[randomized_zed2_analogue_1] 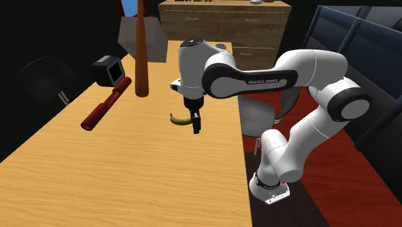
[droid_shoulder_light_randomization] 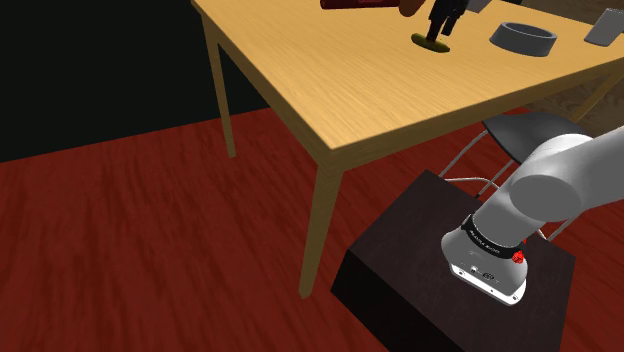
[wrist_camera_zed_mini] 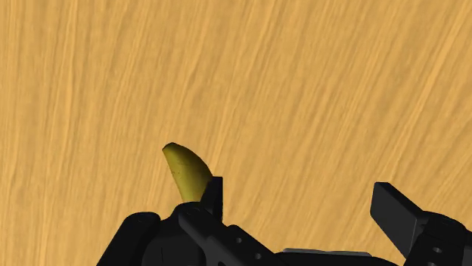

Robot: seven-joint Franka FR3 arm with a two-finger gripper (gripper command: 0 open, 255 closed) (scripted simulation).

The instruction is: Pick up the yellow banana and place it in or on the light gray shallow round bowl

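The yellow banana (wrist_camera_zed_mini: 185, 171) lies on the wooden table (droid_shoulder_light_randomization: 330, 90). In the wrist view its tip pokes out beside the outer side of one finger (wrist_camera_zed_mini: 212, 195), not in the gap. My black gripper (wrist_camera_zed_mini: 302, 205) is open, its fingers wide apart over bare wood. In the second exterior view the gripper (randomized_zed2_analogue_1: 195, 122) hangs right next to the banana (randomized_zed2_analogue_1: 180, 119), pointing down. From the shoulder view the gripper (droid_shoulder_light_randomization: 441, 20) stands just above the banana (droid_shoulder_light_randomization: 430, 42), and the grey shallow round bowl (droid_shoulder_light_randomization: 522, 38) sits a short way to that view's right.
A dark red tube (randomized_zed2_analogue_1: 104, 106), a black box (randomized_zed2_analogue_1: 108, 69) and a brown upright bat (randomized_zed2_analogue_1: 140, 51) stand on the second exterior view's left part of the table. A flat grey object (droid_shoulder_light_randomization: 605, 25) lies beyond the bowl. A dark chair (droid_shoulder_light_randomization: 530, 135) stands by the table's edge.
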